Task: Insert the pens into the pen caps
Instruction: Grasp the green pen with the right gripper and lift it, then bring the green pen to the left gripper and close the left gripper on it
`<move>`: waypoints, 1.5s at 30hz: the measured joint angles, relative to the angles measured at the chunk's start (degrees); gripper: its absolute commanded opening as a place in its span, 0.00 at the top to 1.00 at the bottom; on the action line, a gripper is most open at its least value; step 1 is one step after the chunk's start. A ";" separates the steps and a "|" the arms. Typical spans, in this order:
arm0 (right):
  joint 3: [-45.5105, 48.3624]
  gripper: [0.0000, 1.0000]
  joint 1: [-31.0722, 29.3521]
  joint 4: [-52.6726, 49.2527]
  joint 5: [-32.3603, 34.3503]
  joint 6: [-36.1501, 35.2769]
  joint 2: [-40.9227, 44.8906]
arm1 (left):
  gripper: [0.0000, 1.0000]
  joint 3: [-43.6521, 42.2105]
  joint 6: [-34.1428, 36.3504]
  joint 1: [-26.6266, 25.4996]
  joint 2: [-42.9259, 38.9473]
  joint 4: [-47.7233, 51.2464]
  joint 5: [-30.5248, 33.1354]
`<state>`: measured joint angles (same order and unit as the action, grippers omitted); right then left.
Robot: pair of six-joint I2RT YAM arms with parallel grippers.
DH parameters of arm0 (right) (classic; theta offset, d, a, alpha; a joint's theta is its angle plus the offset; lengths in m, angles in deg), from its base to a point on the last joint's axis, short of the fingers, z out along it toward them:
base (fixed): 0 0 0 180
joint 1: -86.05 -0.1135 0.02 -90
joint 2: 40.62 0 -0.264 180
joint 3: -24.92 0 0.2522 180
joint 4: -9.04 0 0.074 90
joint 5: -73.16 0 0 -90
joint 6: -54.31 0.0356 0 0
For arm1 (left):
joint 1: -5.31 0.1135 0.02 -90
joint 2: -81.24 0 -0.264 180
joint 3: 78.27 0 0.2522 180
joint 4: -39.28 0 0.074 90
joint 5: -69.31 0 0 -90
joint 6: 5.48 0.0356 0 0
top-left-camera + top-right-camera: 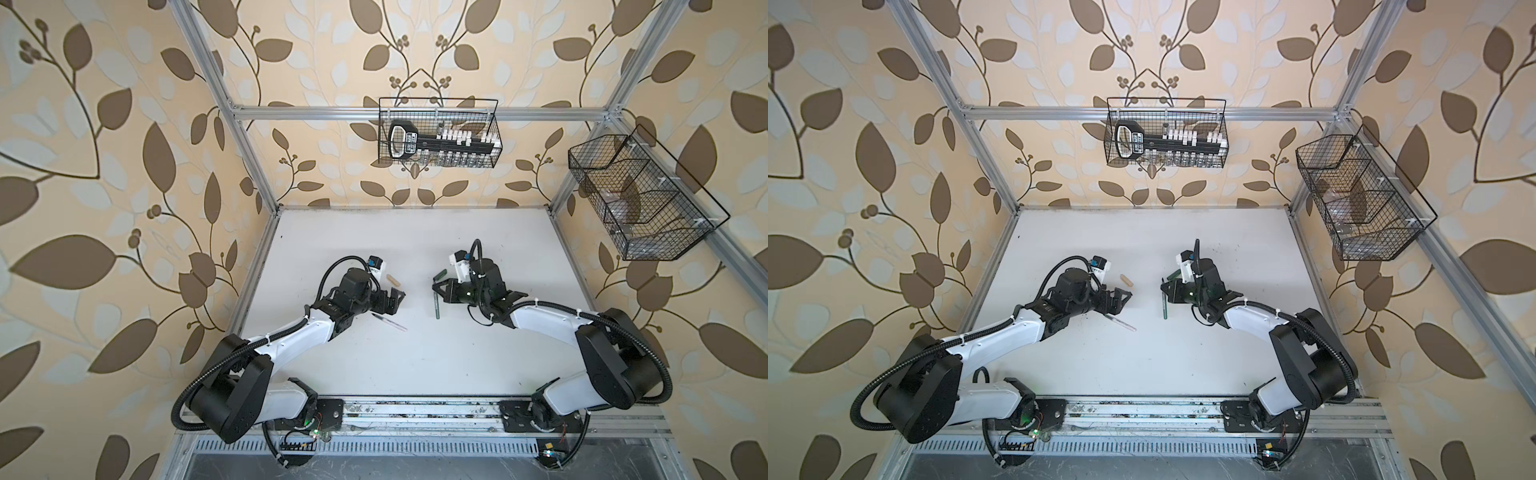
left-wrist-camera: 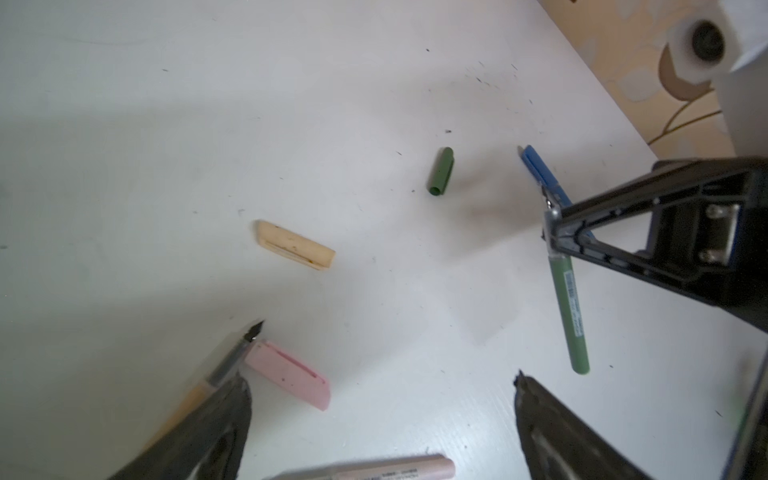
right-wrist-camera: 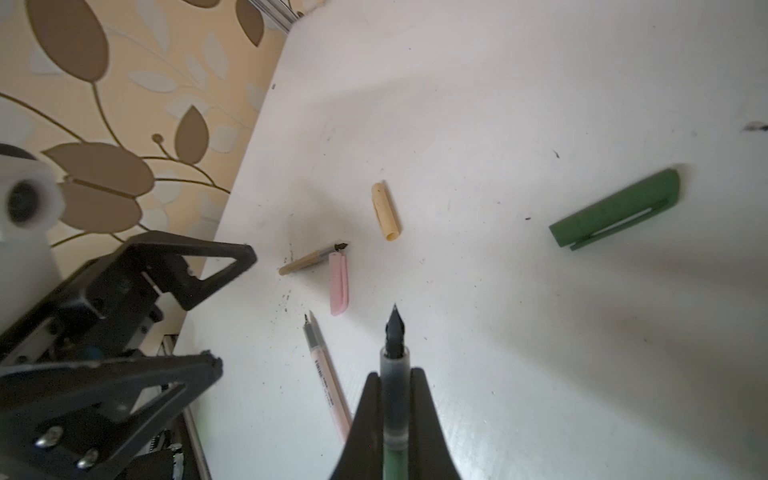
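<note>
The right gripper (image 3: 395, 376) is pressed together on the dark green pen (image 3: 394, 332), pinching its barrel just behind the black nib, which sticks out past the fingertips. In both top views this gripper (image 1: 435, 289) sits a little right of the middle of the white surface (image 1: 374, 232), and the green pen (image 1: 437, 308) runs from it toward the near side. The pen seems lifted off the surface. The left gripper (image 2: 380, 390) stands spread wide and holds nothing. It hangs left of the middle (image 1: 397, 299), facing the right gripper and well apart from it.

The dark green cap (image 3: 615, 210) lies just beyond the right gripper on the far side (image 1: 439, 274). The tan cap (image 2: 295, 245) lies alone on the far side of the left gripper (image 1: 392, 279).

Under the left gripper, the pale pink cap (image 2: 291, 376) lies with one end just beside the nib of the tan pen (image 2: 232, 353). The left wrist view shows that pen partly covered by one finger (image 2: 208, 428). The pale pink pen (image 1: 388, 322) lies on the near side of the left gripper, slanting across the surface.

A blue piece (image 2: 540, 174) shows in the left wrist view, partly hidden behind the right gripper. Whether it is a pen or a cap cannot be told.
</note>
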<state>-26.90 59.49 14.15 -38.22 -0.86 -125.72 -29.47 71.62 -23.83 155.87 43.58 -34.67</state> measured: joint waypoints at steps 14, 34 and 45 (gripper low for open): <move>8.85 0.96 -3.91 29.11 -3.74 9.20 2.29 | 0.02 1.88 -9.31 0.00 5.11 -12.22 -24.59; 10.36 0.95 -7.85 42.03 -1.05 11.56 1.42 | 0.39 2.05 -19.06 0.00 10.38 -23.78 -35.54; 11.85 0.96 -8.20 45.13 1.09 12.11 0.66 | 0.58 2.05 -20.92 0.00 10.38 -26.40 -37.07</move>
<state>-15.05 51.29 59.29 -37.13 11.25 -125.06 -27.41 50.70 -23.83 166.25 17.18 -71.74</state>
